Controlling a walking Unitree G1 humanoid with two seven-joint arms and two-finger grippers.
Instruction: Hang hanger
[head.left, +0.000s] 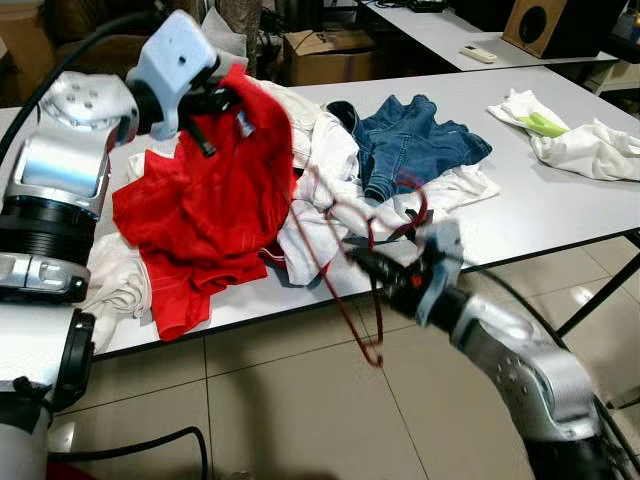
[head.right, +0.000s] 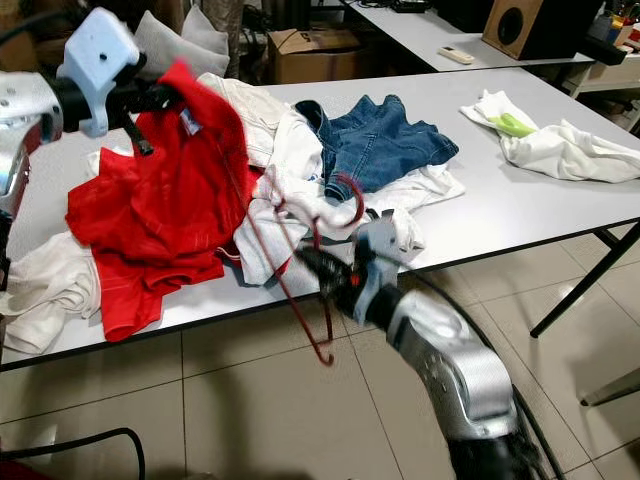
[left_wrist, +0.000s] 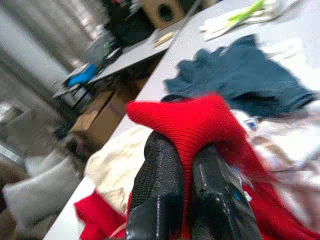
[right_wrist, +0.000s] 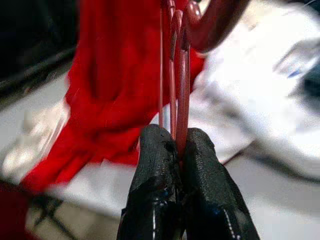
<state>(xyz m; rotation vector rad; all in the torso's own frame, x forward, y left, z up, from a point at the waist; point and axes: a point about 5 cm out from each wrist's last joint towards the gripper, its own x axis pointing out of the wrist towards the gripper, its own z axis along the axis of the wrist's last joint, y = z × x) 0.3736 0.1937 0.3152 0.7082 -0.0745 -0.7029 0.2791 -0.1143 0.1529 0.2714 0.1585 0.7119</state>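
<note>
Here the thin red wire hanger sits pinched in the right hand.

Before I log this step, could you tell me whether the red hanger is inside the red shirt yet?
Not yet. The red hanger hangs beside the red shirt, gripped by the right tool.

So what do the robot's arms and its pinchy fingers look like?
Both arms are shiny silver metal with rounded, jointed shells and dark rings between sections. The left arm has a pale blue-white block at its wrist and a thick black cable looping over it. The right arm has little dimples. Each gripper has two long black fingers with a bumpy, textured surface.
</note>
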